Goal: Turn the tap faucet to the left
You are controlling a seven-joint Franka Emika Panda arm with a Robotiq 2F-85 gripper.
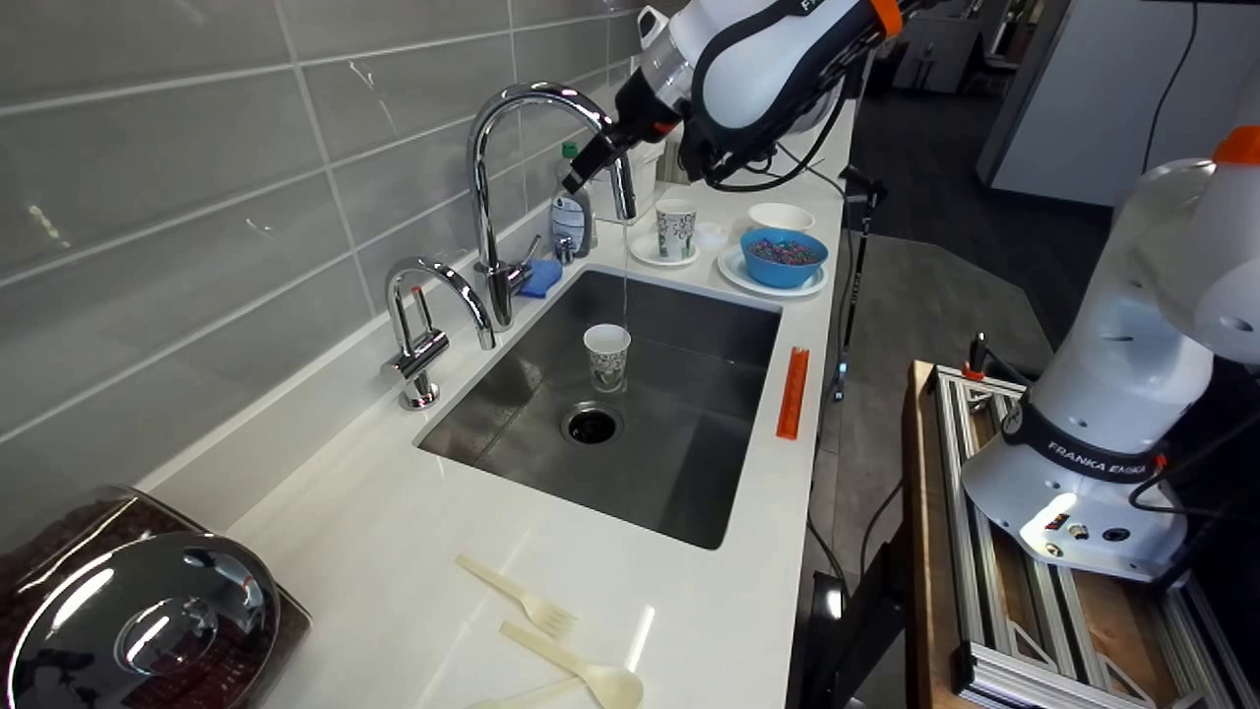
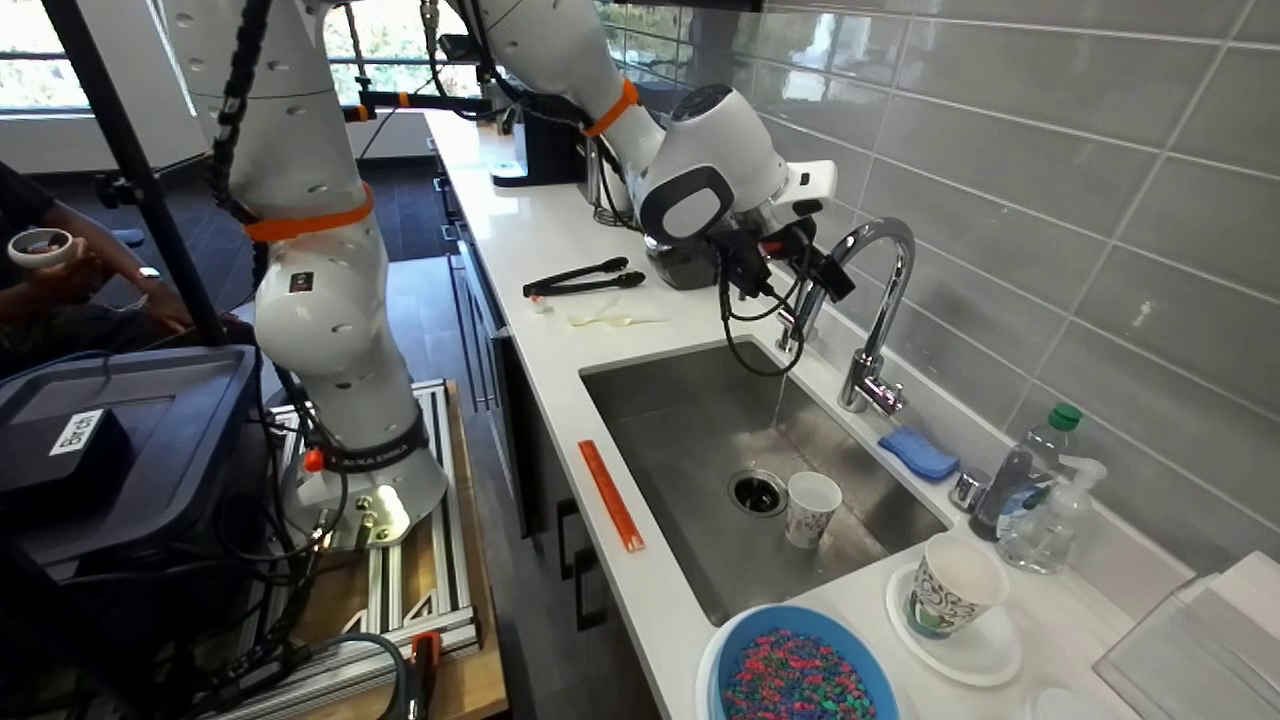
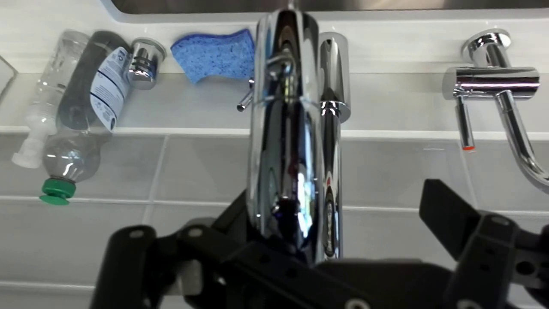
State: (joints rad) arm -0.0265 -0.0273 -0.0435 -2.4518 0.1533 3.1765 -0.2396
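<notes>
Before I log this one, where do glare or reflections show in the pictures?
In the wrist view, the tap faucet mirrors its surroundings and carries bright highlights; in an exterior view, the windows are partly washed out; in an exterior view, white glare streaks the round lid.

near the gripper (image 3: pixel 339 201), a glossy grey wall (image 1: pixel 177 177) is tiled in large rectangles; lower than the gripper, a white counter (image 1: pixel 394 532) is set. well apart from the gripper, a dark floor (image 1: pixel 915 162) is seen, and bright windows (image 2: pixel 400 35) are glimpsed.
</notes>
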